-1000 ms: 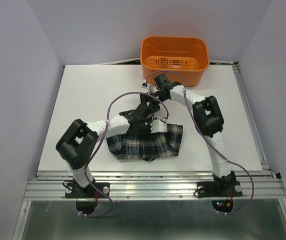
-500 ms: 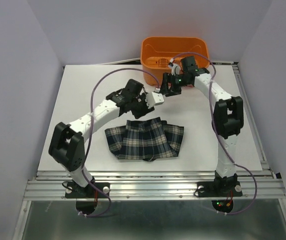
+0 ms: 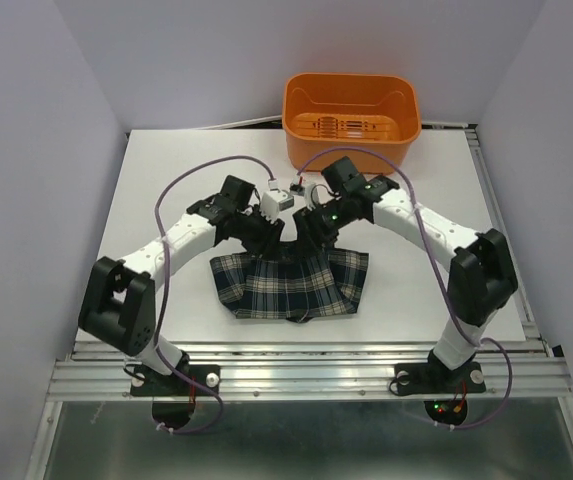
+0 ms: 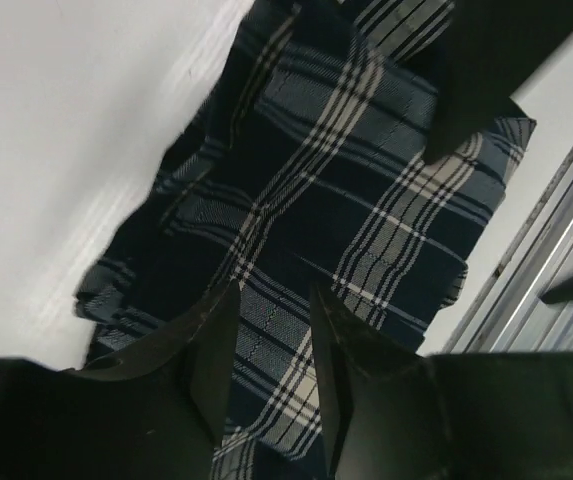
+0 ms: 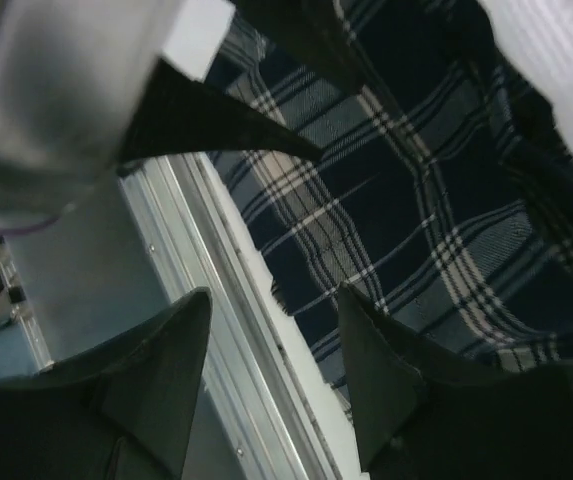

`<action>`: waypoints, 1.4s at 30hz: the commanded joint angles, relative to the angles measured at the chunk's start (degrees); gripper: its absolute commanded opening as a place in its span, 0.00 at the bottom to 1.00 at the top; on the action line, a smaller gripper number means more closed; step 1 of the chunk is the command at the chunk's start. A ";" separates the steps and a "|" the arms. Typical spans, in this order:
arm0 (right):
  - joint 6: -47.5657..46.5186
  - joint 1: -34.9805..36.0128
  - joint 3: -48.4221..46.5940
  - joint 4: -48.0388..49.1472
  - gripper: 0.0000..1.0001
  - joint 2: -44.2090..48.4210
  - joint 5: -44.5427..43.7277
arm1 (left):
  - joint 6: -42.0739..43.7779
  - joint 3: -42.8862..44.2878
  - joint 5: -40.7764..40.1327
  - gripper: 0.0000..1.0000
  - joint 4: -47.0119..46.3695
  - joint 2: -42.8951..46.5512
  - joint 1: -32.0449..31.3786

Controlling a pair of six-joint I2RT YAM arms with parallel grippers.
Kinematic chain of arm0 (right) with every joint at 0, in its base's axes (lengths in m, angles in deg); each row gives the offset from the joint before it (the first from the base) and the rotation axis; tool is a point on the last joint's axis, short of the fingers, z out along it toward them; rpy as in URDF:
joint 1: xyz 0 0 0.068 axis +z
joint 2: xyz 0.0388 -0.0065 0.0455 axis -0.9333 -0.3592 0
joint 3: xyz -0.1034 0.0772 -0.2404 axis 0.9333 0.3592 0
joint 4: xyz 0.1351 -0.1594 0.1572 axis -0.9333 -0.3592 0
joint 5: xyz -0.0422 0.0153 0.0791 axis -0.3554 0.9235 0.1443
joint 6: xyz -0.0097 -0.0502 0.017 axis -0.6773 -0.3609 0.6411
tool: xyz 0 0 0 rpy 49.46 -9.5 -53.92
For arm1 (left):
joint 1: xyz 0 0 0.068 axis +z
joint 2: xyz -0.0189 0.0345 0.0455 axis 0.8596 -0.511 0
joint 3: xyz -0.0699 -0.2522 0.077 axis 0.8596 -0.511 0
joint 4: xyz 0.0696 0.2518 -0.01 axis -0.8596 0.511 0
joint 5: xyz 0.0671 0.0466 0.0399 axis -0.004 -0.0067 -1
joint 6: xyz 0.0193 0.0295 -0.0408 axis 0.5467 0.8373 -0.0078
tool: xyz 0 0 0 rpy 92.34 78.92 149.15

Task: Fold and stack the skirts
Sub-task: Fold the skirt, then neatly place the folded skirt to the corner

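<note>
One skirt [image 3: 291, 285] is in view. It lies flat on the tabletop [image 3: 166, 190], well nearer than the basket [image 3: 351, 105] and roughly in line with it. It looks light, soft and limp: pleated cloth likely to sag and let its pleats slide open when lifted, and unlikely to hold a crease by itself. The best hold seems to be the edge facing the basket, pinched at two points well apart so the cloth rises level. The left jaws and the right jaws hang just over that edge, on the skirt's basket side — each pair spread and empty, with plaid showing through the gap in its wrist view.
</note>
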 commanded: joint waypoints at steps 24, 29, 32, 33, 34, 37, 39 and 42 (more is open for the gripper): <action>-16.56 -10.48 23.78 9.21 0.61 -5.03 -41.79 | -2.72 3.56 -9.15 0.79 -7.99 5.55 4.95; -24.23 -14.89 24.32 7.55 0.64 1.39 -42.40 | -3.51 1.11 -10.56 0.99 -10.63 10.47 5.04; -23.10 -14.89 20.46 3.77 0.64 2.01 -41.44 | -4.92 1.01 -12.76 0.99 -10.46 11.01 5.04; -22.57 -14.89 18.62 2.36 0.64 1.66 -42.05 | -4.83 0.92 -13.46 0.98 -10.37 11.18 5.04; -22.48 -14.89 18.08 2.18 0.65 1.66 -42.84 | -4.13 0.58 -14.77 0.98 -10.37 12.06 5.04; -21.08 -14.89 15.63 1.65 0.68 2.80 -46.71 | -2.90 0.13 -16.63 0.99 -11.07 13.56 5.04; -17.22 -14.89 10.12 -3.43 0.69 3.15 -45.49 | -2.54 0.57 -17.85 0.98 -10.81 13.91 5.04; -9.58 -14.89 5.78 -10.19 0.72 2.89 -43.91 | -2.46 1.01 -18.91 0.98 -10.46 14.09 5.04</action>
